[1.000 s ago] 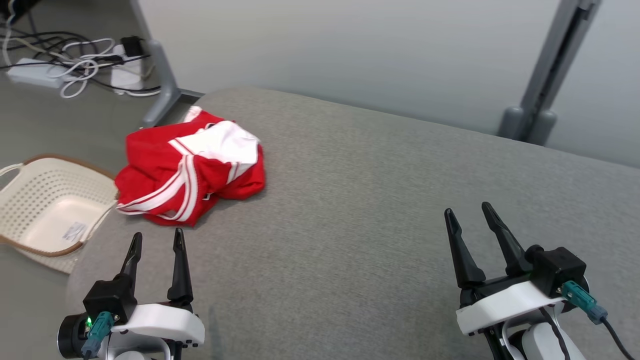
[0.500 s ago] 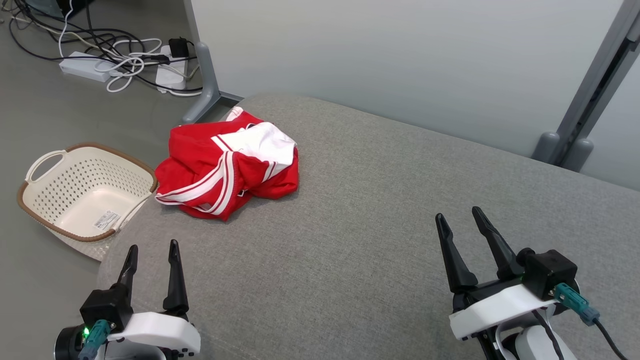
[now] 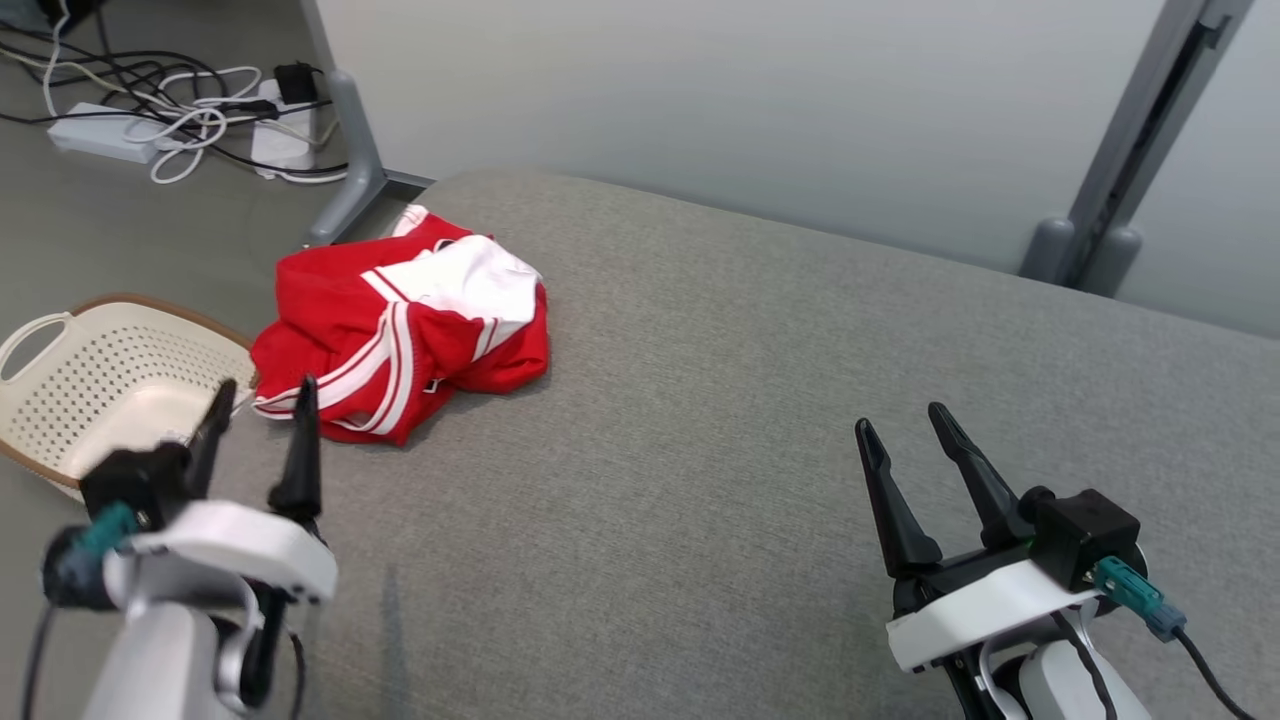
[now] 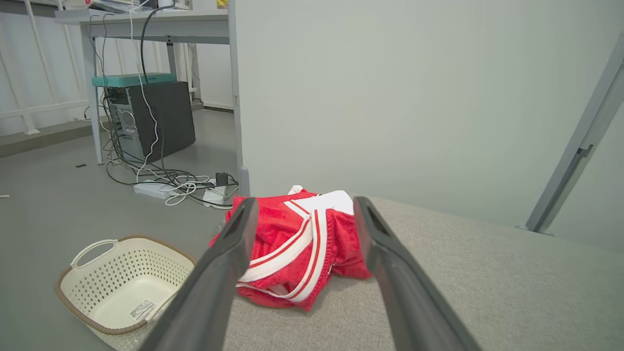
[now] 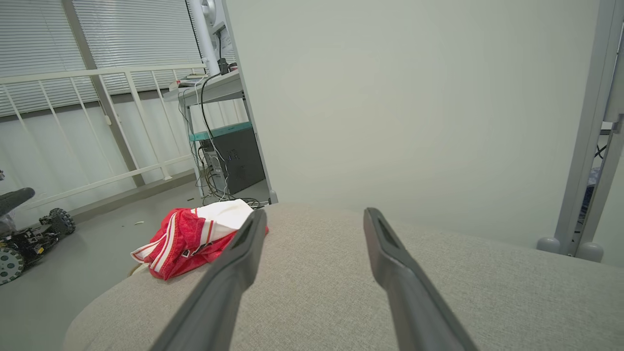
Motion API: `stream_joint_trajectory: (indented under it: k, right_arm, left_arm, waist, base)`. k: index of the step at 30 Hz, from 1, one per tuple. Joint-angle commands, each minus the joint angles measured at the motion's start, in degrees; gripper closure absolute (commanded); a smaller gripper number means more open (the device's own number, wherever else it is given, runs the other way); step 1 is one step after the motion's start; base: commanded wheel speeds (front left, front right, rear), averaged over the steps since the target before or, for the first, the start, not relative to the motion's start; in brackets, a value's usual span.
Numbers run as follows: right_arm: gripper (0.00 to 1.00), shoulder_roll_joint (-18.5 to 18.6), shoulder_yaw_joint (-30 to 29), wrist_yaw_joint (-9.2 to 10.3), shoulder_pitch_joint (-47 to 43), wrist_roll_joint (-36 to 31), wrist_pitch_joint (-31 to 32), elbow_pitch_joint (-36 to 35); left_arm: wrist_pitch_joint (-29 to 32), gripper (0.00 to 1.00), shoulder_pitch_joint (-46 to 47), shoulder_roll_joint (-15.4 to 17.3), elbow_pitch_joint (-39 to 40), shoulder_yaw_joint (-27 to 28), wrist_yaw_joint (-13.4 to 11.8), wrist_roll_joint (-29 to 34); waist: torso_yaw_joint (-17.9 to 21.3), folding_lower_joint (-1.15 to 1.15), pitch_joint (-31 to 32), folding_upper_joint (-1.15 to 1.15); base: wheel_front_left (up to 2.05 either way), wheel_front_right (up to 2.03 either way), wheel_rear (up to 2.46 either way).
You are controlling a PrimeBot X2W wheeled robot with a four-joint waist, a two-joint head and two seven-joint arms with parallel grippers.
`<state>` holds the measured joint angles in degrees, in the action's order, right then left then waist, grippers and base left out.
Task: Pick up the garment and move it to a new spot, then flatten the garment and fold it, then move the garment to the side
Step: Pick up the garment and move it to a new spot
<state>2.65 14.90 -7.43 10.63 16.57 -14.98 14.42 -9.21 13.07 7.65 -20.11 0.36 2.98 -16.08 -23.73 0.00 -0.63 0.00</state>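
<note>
Left gripper (image 3: pixel 268 383) near the red garment (image 3: pixel 400 330), fingers wide and empty — right gripper (image 3: pixel 898 417) likewise, well apart.

Grey fabric-covered pad (image 3: pixel 760 420), rounded at its far left corner, crumpled red-and-white garment (image 3: pixel 330 310) laid on it near that corner's edge

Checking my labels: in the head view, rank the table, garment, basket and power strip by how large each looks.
1. table
2. garment
3. basket, cropped by the frame edge, so its rank against the garment is unsure
4. power strip, also farthest away
</note>
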Motion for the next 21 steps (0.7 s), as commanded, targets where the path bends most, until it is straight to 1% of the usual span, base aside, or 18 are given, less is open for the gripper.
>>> stream_joint_trajectory:
  k: [1, 5, 7, 9, 12, 16, 21]
  right_arm:
    - [0.0, 0.4, 0.0, -0.11, 0.8, -0.6, -0.3, 0.0]
    - [0.0, 0.5, 0.5, -0.11, 1.7, -0.8, -0.3, 0.1]
    - [0.0, 0.5, 0.6, -0.11, 2.2, -1.2, -0.3, 0.2]
    - [0.0, 0.8, 0.8, -0.11, 2.9, -1.3, -0.3, 0.3]
    - [0.0, 0.9, 1.1, -0.11, 4.1, -1.6, -0.3, 0.0]
    - [0.0, 1.2, 1.4, -0.11, 5.4, -1.7, -0.3, -0.3]
    - [0.0, 1.8, 1.1, -0.11, 7.0, -2.0, -0.3, -0.8]
  left_arm:
    - [2.0, 0.0, 2.6, 1.4, -0.7, 0.5, 0.7, -0.9]
    - [8.7, 0.0, 8.0, 4.4, -3.4, 1.3, 2.5, -4.2]
    - [13.2, 0.0, 10.8, 6.0, -5.6, 1.3, 3.2, -6.0]
    - [18.2, 0.0, 13.5, 7.6, -8.0, 1.3, 3.6, -8.2]
    - [23.7, 0.0, 17.5, 10.1, -11.0, 1.7, 4.0, -11.0]
    - [28.6, 0.0, 21.4, 12.9, -15.3, 2.2, 4.4, -14.5]
    - [31.6, 0.0, 25.5, 15.7, -21.0, 3.4, 4.5, -18.2]
  waist:
    - [1.3, 0.0, -0.9, 0.0]
    - [3.7, 0.0, -2.7, 0.0]
    - [5.0, 0.0, -3.6, 0.0]
    - [6.5, 0.0, -4.6, 0.0]
    - [9.0, 0.0, -6.4, 0.0]
    - [12.6, 0.0, -9.0, 0.0]
    - [16.8, 0.0, -12.2, 0.0]
  base:
    - [0.0, 0.0, 0.0]
    - [0.0, 0.0, 0.0]
    - [0.0, 0.0, 0.0]
    - [0.0, 0.0, 0.0]
    - [0.0, 0.0, 0.0]
    - [0.0, 0.0, 0.0]
    - [0.0, 0.0, 0.0]
